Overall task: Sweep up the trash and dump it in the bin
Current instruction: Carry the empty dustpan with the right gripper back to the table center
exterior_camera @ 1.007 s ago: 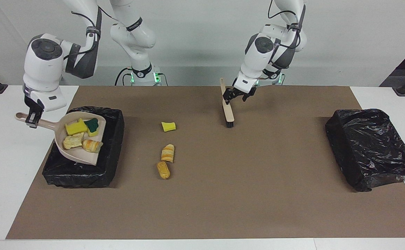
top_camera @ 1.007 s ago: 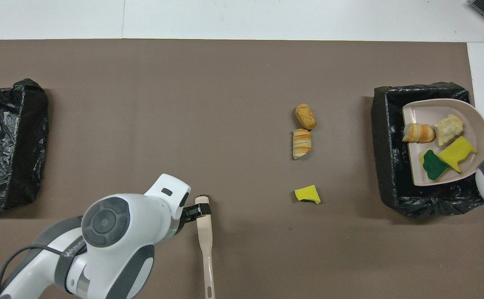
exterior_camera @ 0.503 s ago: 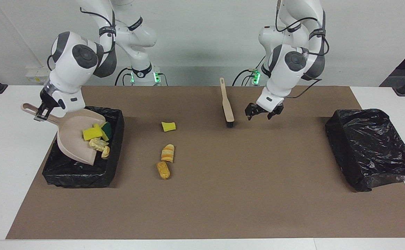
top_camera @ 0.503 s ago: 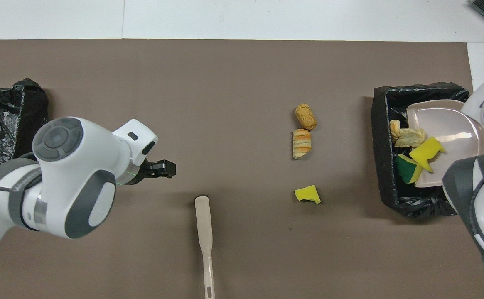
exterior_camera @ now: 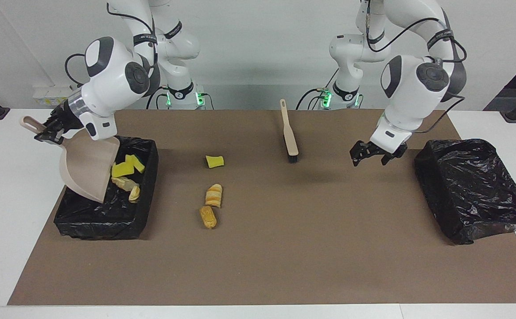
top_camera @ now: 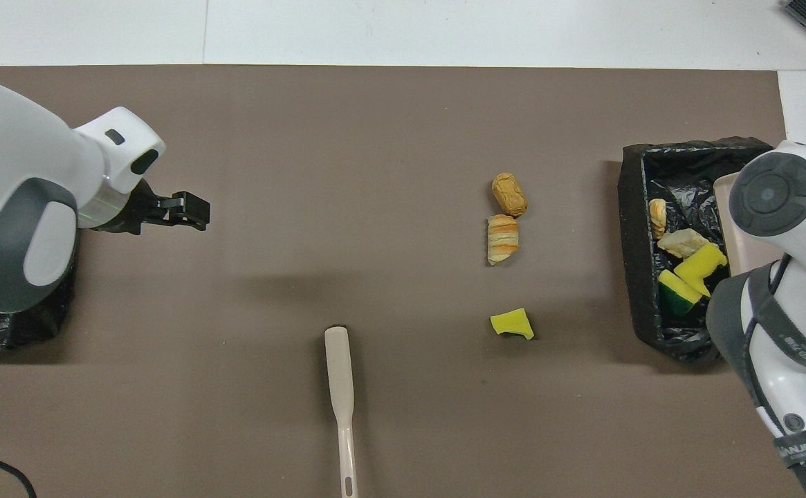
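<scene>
We grip the dustpan (exterior_camera: 85, 166) handle tight in our right gripper (exterior_camera: 47, 132), tipping it so trash (exterior_camera: 125, 170) slides into the bin (exterior_camera: 145, 208) below. Three bits (exterior_camera: 213, 195) wait on the mat. Our left gripper (exterior_camera: 370, 153) hangs open, empty, near the brush (exterior_camera: 289, 138).

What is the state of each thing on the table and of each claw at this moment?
Dustpan: tipped steeply over the bin, emptied.
Bin under the dustpan: holds four trash pieces.
Second bin: lies tilted; contents not visible.
Brush: lying on the mat, free.
Yellow sponge chunk, striped pastry, brown pastry: on the mat, unswept.
Right claw: shut on the dustpan handle.
Left claw: open, empty.
</scene>
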`<action>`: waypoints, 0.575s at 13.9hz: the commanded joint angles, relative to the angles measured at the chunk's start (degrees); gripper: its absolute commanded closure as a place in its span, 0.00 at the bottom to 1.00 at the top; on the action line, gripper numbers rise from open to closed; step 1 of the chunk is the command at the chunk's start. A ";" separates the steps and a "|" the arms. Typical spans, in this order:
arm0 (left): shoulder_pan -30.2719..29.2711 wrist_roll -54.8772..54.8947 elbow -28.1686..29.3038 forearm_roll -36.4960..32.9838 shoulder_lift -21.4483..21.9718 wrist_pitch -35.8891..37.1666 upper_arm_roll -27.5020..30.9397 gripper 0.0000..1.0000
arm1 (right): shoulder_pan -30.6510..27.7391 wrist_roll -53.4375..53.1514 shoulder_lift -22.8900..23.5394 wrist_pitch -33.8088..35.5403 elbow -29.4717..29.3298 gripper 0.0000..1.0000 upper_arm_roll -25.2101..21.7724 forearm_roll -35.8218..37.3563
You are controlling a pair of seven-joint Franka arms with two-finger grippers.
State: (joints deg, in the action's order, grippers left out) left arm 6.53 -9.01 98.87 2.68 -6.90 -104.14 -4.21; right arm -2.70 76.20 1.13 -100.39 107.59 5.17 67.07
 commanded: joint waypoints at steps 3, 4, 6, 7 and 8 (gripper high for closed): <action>-4.06 6.26 -6.05 -1.01 1.44 10.70 -0.28 0.00 | 2.35 -0.96 0.02 4.06 -5.45 1.00 0.45 0.97; -4.06 6.28 -6.49 -1.01 2.41 11.49 -0.45 0.00 | 2.52 -1.05 0.28 4.24 -7.64 1.00 0.45 -2.26; -4.24 6.11 -6.93 -1.01 3.21 12.29 -0.45 0.00 | 4.44 -2.97 1.24 5.81 -10.11 1.00 0.63 -7.81; -4.24 6.11 -6.59 -0.92 3.64 12.03 -0.45 0.00 | 6.02 -6.64 1.77 7.73 -11.42 1.00 0.63 -9.74; -4.24 6.11 -6.58 -0.92 3.56 11.68 -0.45 0.00 | 7.78 -10.77 2.21 9.58 -13.09 1.00 0.63 -11.94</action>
State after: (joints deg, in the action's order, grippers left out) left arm 2.74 -3.53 92.49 2.59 -3.73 -93.41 -4.20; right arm 2.33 71.05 1.51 -94.60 98.32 5.54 58.31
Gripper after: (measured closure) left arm 0.000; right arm 0.678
